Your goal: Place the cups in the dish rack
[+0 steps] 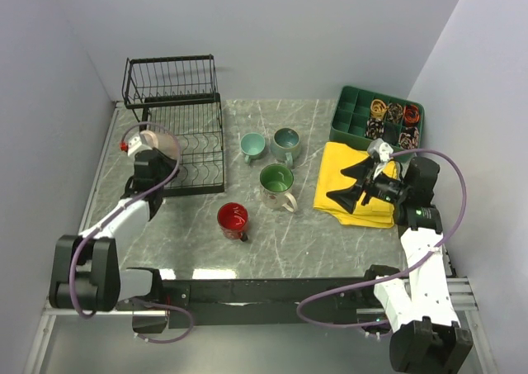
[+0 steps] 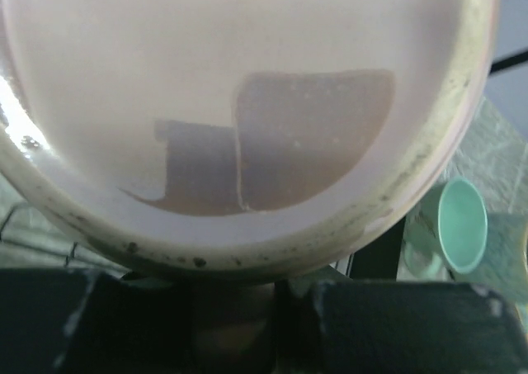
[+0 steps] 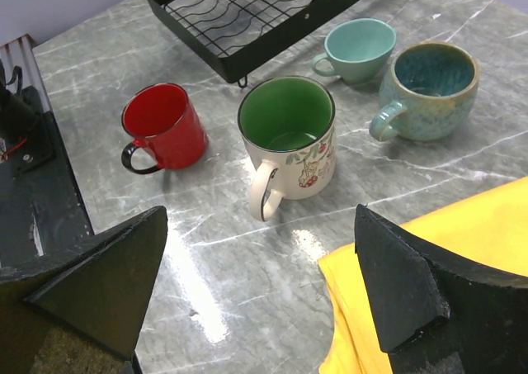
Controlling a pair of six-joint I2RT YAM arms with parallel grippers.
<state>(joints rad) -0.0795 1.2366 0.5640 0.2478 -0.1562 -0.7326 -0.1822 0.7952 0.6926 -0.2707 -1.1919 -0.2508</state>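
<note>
Grips the pale beige round ceramic plate (image 2: 247, 77) by its rim in the left gripper (image 1: 152, 152), with the black wire dish rack (image 1: 196, 143) just under it for putting in, and holds the right gripper (image 1: 351, 184) wide open, maybe ready for the red ceramic mug (image 3: 165, 126) in front.

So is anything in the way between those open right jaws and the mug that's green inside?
Nothing visible. Only the edge of the yellow cloth and bare table lie between the right gripper and the cream mug. The red mug sits off to one side, and the pale teal mug and speckled teal mug stand beyond it.
</note>
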